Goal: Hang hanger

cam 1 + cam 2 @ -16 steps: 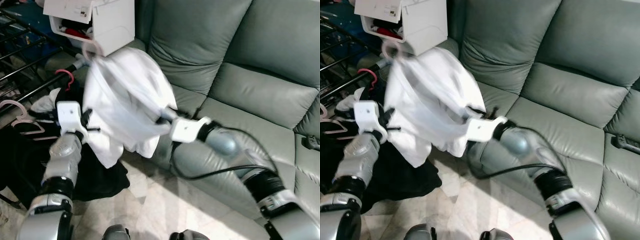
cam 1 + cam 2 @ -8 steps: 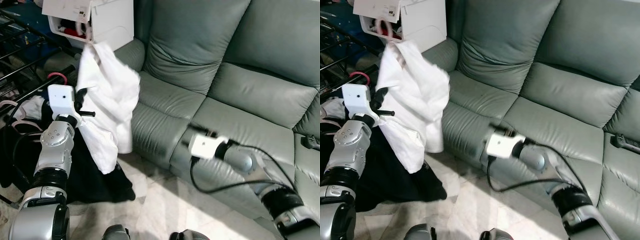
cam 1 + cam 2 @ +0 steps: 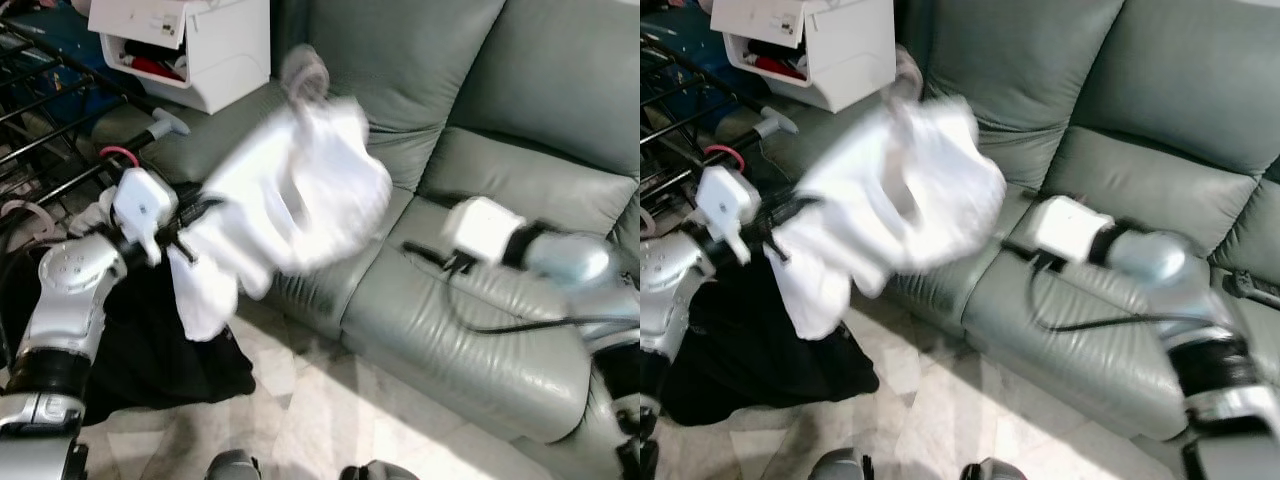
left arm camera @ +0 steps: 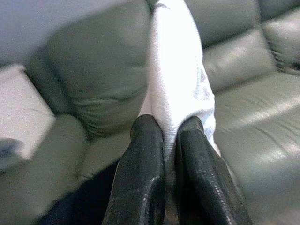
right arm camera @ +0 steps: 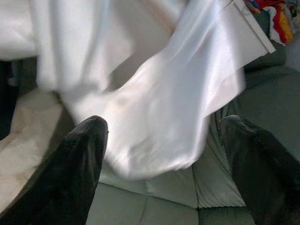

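Observation:
A white garment (image 3: 300, 195) on a hanger swings out blurred over the grey sofa (image 3: 520, 170), with the hanger's pale hook (image 3: 303, 72) sticking up at its top. My left gripper (image 3: 195, 215) holds the garment's lower left edge. In the left wrist view the left gripper (image 4: 171, 136) is shut on the white cloth (image 4: 176, 70). My right gripper (image 3: 425, 252) hovers over the sofa seat, just right of the garment and apart from it. In the right wrist view the right gripper (image 5: 164, 123) is open, with the white cloth (image 5: 154, 103) beyond it.
A black drying rack (image 3: 50, 110) with pink hangers (image 3: 120, 153) stands at the left. A white cabinet (image 3: 200, 45) sits behind it. Black clothing (image 3: 150, 340) hangs below the rack, down to the tiled floor (image 3: 300, 420).
The right gripper let go of the garment and drew back right over the sofa seat. The garment, still held by the left gripper, swung up and right.

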You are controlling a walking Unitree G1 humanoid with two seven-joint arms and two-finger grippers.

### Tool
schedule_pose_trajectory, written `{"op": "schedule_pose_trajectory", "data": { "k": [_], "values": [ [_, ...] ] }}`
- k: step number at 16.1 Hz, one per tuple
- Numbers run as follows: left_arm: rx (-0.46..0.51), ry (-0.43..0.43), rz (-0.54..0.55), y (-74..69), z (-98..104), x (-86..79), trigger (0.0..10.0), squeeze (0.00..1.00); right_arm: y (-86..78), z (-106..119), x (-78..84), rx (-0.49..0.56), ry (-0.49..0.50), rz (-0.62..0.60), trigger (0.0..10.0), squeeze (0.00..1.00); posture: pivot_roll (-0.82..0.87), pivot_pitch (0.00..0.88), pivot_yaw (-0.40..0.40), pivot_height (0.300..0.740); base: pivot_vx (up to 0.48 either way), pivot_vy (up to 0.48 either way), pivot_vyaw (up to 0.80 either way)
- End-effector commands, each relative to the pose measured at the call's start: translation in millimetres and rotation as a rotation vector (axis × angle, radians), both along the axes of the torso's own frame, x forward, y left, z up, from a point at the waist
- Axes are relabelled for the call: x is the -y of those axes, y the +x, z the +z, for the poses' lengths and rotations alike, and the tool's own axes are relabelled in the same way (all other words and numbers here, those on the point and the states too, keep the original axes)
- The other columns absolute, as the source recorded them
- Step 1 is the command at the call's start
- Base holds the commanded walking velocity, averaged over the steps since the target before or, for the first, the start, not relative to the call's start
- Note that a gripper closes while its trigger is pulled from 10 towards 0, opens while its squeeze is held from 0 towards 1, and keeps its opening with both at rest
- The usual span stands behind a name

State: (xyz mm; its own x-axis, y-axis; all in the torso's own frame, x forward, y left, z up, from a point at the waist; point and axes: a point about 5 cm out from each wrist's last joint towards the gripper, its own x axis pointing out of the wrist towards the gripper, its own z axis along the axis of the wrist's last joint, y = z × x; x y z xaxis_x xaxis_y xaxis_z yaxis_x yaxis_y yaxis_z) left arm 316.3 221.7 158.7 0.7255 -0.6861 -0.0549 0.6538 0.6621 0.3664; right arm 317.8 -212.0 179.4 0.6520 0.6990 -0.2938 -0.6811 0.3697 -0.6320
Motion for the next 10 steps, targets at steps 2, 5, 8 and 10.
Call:
{"op": "schedule_pose_trajectory", "data": {
  "k": [2,5,8,10],
  "values": [
    [-0.056,0.049,-0.127,-10.6,-3.5,5.1,0.0,0.00,-9.5,3.1,10.7,-0.147,-0.029,0.066,10.0,1.00,-0.03,0.000,-0.028,0.740,0.000,0.000,0.00],
    [-0.161,0.098,-0.252,-26.1,-18.4,10.1,0.0,0.00,-18.3,3.4,24.5,-0.252,-0.086,0.098,10.0,1.00,-0.04,0.000,-0.027,0.740,0.000,0.000,0.00],
    [-0.248,0.105,-0.390,-42.4,-30.2,21.6,0.0,0.00,-18.6,4.0,43.6,-0.372,-0.112,0.093,10.0,1.00,-0.04,0.000,-0.026,0.740,0.000,0.000,0.00],
    [-0.258,0.103,-0.421,-45.8,-31.6,26.0,0.0,0.00,-17.7,1.1,47.8,-0.424,-0.079,0.090,10.0,1.00,-0.04,0.000,-0.028,0.740,0.000,0.000,0.00]
  ]
}}
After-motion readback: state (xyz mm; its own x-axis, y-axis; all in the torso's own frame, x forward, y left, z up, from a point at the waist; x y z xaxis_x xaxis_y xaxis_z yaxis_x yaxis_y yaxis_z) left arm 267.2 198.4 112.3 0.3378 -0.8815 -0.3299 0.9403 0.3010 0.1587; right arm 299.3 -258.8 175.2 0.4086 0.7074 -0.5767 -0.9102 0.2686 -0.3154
